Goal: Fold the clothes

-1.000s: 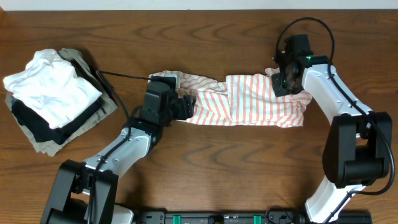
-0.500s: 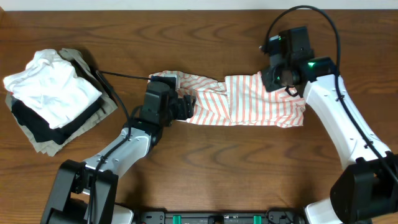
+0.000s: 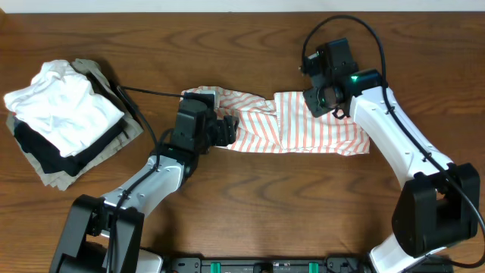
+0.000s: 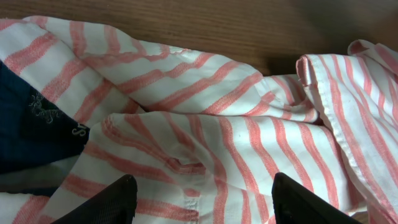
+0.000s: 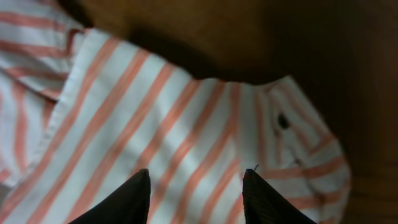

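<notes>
The clothes, a white shirt with orange-red stripes [image 3: 303, 125], lie crumpled in a long band across the middle of the table. My left gripper [image 3: 226, 127] rests open over the shirt's left part. In the left wrist view its gripper [image 4: 202, 190] straddles wrinkled striped cloth [image 4: 205, 124], with the dark blue inner collar [image 4: 31, 130] at the left. My right gripper [image 3: 320, 98] hovers over the shirt's back edge, right of centre. In the right wrist view its gripper [image 5: 196, 180] is open above flat striped cloth [image 5: 155, 124] near a small dark button [image 5: 283, 121].
A pile of folded garments sits at the far left: a plain white one [image 3: 64, 106] on top of black and khaki ones [image 3: 45, 163]. A black cable [image 3: 151, 92] runs from the pile toward the left arm. Bare wooden table [image 3: 303, 197] lies in front of the shirt.
My right gripper has opened, let go of the shirt's back right corner and moved left along the back edge. The left arm has stayed still.
</notes>
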